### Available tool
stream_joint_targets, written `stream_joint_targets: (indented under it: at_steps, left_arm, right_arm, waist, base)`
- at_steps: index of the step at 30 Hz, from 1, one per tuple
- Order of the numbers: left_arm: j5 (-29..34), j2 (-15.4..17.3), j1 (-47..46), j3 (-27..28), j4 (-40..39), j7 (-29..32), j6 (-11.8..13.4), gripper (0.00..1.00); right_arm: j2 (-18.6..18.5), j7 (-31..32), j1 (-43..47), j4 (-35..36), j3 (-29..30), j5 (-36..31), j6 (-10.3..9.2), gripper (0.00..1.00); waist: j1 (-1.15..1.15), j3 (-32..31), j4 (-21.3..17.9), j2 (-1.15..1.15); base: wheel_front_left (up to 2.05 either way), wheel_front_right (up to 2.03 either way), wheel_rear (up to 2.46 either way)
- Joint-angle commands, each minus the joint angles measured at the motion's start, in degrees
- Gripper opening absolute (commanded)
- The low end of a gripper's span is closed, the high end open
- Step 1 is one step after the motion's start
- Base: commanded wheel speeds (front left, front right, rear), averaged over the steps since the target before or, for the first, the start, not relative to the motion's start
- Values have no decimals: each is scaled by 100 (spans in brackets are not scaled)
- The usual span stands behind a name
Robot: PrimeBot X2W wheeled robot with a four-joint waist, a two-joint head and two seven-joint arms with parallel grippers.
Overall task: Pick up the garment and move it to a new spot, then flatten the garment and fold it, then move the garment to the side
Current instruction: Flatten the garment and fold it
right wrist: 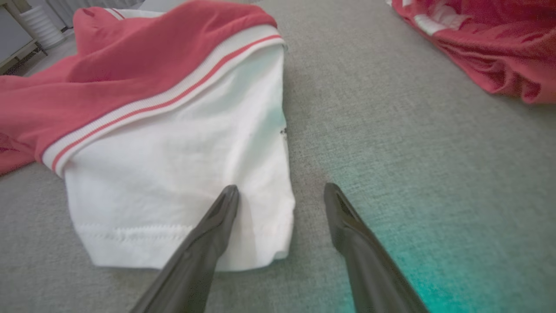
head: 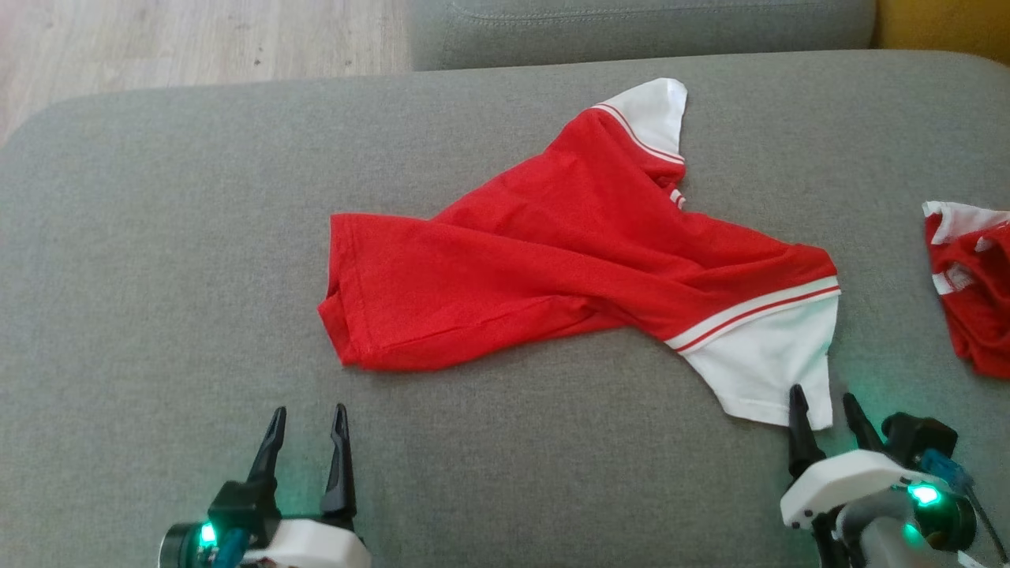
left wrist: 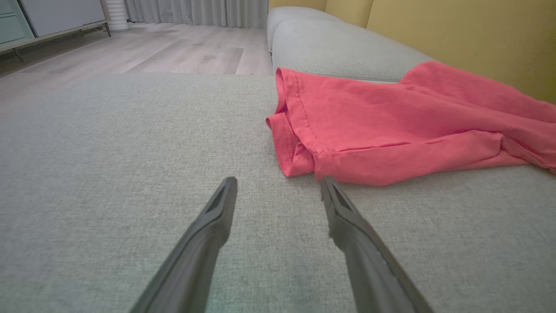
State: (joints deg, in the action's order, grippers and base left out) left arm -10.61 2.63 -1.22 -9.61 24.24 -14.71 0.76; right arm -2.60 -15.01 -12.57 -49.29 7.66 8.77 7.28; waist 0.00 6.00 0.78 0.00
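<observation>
The garment (head: 568,268) lies crumpled in the middle of the grey cushion (head: 158,237). Both grippers have their fingers apart. The left gripper (head: 308,410) stands just before the garment's hem end and the right gripper (head: 822,393) at its white sleeve (head: 769,355), I think to take two ends for spreading. The right wrist view shows one finger over the sleeve's edge, which the head view leaves unclear.

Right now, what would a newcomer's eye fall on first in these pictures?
The red shirt with white sleeves lies twisted in the middle of the grey sofa. The right end effector stands open with one finger over the near white sleeve, while the left end effector is open short of the hem. A second red garment lies at the right edge.
</observation>
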Motion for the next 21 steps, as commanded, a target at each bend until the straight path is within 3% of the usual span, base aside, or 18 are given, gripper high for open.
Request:
stream_joint_targets:
  at_steps: [1, 4, 5, 6, 12, 21]
  left_arm:
    - [37, 25, -306, 129, -123, -29, -3, 100]
    - [29, 25, -335, 126, -126, -29, -8, 100]
    - [18, 25, -331, 126, -131, -29, -4, 100]
    - [5, 25, -323, 121, -135, -29, -3, 100]
    - [-70, 25, -286, 99, -137, -29, 4, 100]
    - [-350, 25, -330, -49, -204, -29, -63, 100]
  right_arm:
    - [-28, 1, -159, -209, -93, -90, 21, 100]
    - [-28, 1, -186, -536, -158, -83, 21, 96]
    - [-28, 1, -181, -616, -210, -76, 21, 70]
    - [-28, 1, -170, -688, -262, -39, 21, 0]
    - [-28, 1, -40, -655, -286, 58, 21, 0]
    - [-38, 1, 291, 455, 108, 32, 21, 0]
  waist:
    - [0, 33, 18, 0]
    - [0, 48, 5, 0]
    - [0, 43, -12, 0]
    - [0, 36, -27, 0]
    - [0, -24, -123, 0]
    - [0, -133, -242, 0]
  base:
    - [0, 0, 0]
    - [0, 0, 0]
    - [0, 0, 0]
    - [0, 0, 0]
    - [0, 0, 0]
    - [0, 0, 0]
